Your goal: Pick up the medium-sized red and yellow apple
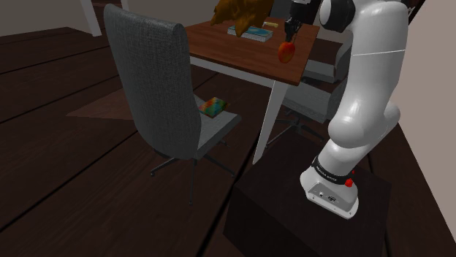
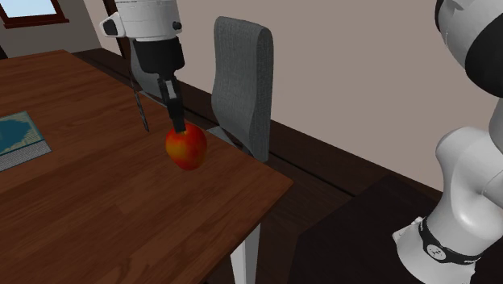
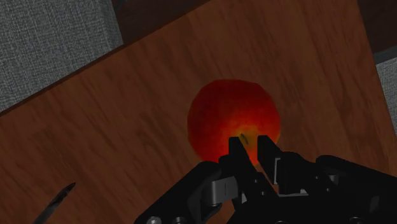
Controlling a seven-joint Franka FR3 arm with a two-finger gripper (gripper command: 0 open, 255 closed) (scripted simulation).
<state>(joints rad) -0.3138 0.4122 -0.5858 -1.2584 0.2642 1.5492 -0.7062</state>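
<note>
**Grasp stage of the pick, seen from three views.** Red and yellow apple [image 2: 186, 148] near a corner of the wooden bench [image 2: 97, 210], directly beneath the black tool [image 2: 177, 125], with a grey chair [image 2: 242, 73] beyond the bench edge. Blue-covered book [image 2: 16, 137] well apart from the apple, toward the second exterior view's left.

**Tool state.** Fingers drawn close together and pinching the apple at its crown, beside the stem. In the wrist view, a yellow patch of skin visible in the narrow gap between them, with most of the fruit bulging out past the fingertips.

**Done, as judged from these views.** Approach over the right fruit, descent to it, and closure on its top.

**Left to do.** A clear lift away from the bench. Impossible to tell whether the apple rests on the wood or hangs just above it, with no contact patch or shadow visible beneath it in the second exterior view.

**Risk.** Hold apparently shallow, taken on the crown rather than around the widest part, so a slip or a swing of the fruit during a fast rise seems possible. A slow, straight lift seems advisable.
</note>
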